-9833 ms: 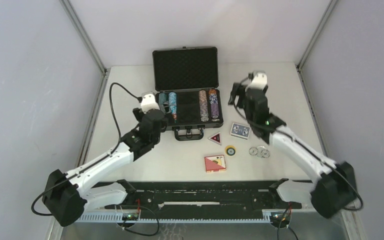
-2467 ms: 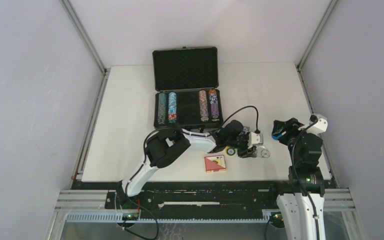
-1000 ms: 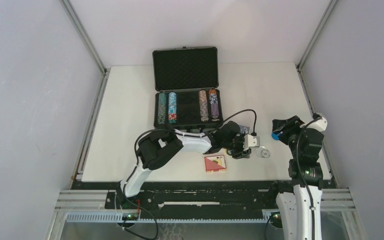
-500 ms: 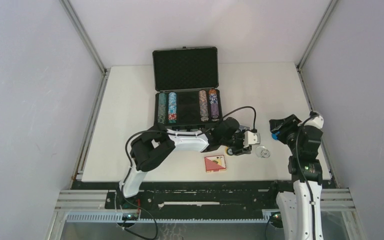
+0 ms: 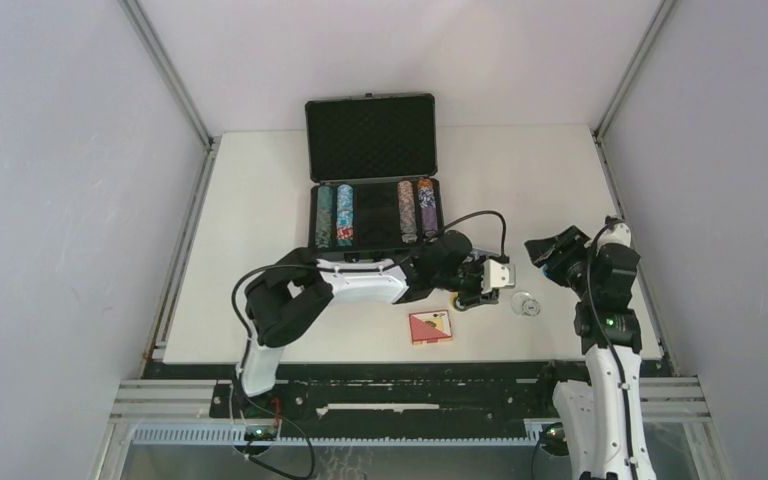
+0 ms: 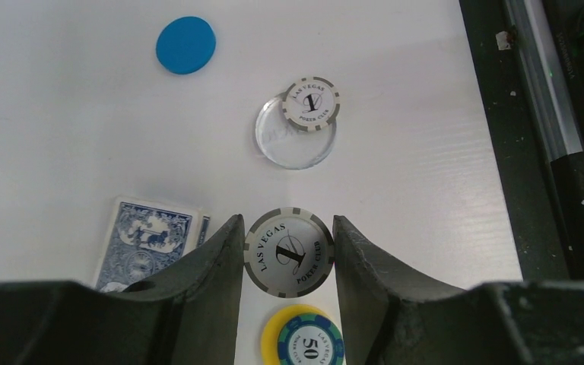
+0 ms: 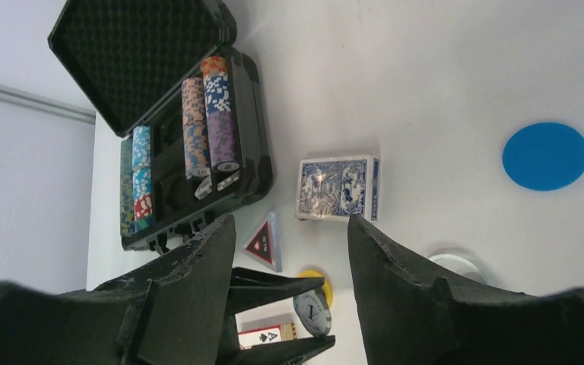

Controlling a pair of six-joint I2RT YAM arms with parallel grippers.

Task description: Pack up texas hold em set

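Pinches a grey Las Vegas poker chip [image 6: 289,252] across its rim in the left claw [image 6: 287,225], near the counter [image 6: 61,114] front edge, right of centre. Shows right claw [image 7: 289,228] spread, empty. Probably light, stiff, slick-edged; best gripped across opposite rim points.

My left arm [image 5: 355,280] bends at the elbow near my base and then stretches far over to the right, low down. My left gripper [image 6: 289,234] pinches a grey chip [image 6: 289,255] between its two fingers. My right arm [image 5: 608,330] stands up tall on its own side, wrist tipped to the left. My right gripper [image 7: 290,225] has its fingers spread apart and holds nothing.
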